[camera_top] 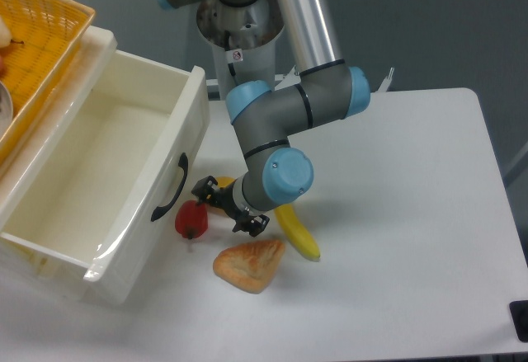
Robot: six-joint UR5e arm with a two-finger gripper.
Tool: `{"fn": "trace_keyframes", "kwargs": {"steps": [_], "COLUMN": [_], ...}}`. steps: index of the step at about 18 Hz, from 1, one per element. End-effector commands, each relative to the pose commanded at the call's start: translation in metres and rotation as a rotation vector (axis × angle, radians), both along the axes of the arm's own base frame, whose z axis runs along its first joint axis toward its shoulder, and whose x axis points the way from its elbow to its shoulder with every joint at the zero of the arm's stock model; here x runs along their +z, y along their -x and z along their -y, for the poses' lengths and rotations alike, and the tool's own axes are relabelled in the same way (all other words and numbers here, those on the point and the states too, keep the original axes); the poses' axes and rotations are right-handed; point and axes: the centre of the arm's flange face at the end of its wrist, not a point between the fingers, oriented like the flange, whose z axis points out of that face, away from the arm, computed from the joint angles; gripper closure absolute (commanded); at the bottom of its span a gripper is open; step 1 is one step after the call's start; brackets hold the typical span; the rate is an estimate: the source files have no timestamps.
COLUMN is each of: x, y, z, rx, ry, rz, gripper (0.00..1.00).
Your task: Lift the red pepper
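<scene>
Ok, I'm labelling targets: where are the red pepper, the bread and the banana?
red pepper (191,219), fixed camera, on its glossy red body.
bread (248,265), fixed camera, on the middle of its tan top.
banana (299,235), fixed camera, on its yellow mid-length.

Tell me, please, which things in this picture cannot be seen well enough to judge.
- Yellow pepper: mostly hidden behind the gripper; only its top shows.
- Banana: its upper end is covered by the arm's wrist.
- Fingers: small and dark; whether they touch the red pepper is unclear.
- Basket: cut off by the left and top edges; its contents barely show.
</scene>
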Motion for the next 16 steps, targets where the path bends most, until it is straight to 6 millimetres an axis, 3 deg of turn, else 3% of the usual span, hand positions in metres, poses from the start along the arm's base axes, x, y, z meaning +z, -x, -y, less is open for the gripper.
{"fn": "trace_keyframes", "kwargs": {"steps": [16], "x": [-0.015], "y": [-0.021], "z": [-0.014], "rx": [0.015], "ry": [0.026], "rz": [0.028], "gripper": [0.0]}}
